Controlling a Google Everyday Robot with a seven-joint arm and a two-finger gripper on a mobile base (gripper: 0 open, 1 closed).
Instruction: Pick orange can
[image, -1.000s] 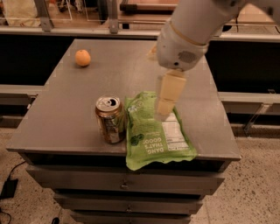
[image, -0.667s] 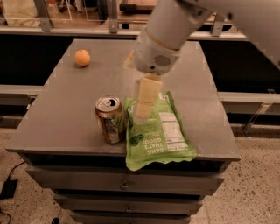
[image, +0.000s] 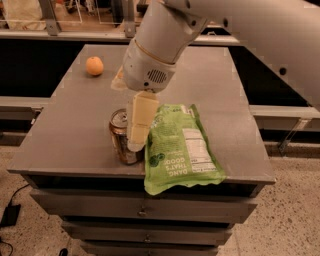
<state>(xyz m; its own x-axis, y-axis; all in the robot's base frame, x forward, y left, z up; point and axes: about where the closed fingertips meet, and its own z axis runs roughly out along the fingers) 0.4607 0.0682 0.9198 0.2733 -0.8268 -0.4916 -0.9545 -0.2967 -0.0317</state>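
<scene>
Grey counter (image: 70, 120): near its front edge, gripper (image: 136, 143) hangs at orange can (image: 120, 140), beside green bag (image: 181, 150); grip state unclear

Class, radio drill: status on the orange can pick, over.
Tool low at the orange can, on the side toward the green bag. Can upright on the table, near the front edge. Bag crowds that side.

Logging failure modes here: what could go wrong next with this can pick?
1. The gripper sits at the orange can's right side, close beside the green bag; the grasp might catch the bag too.
2. The can stands near the table's front edge; an off-centre push could tip it or knock it off.
3. The bag overhangs that edge and could slide off if dragged.
</scene>
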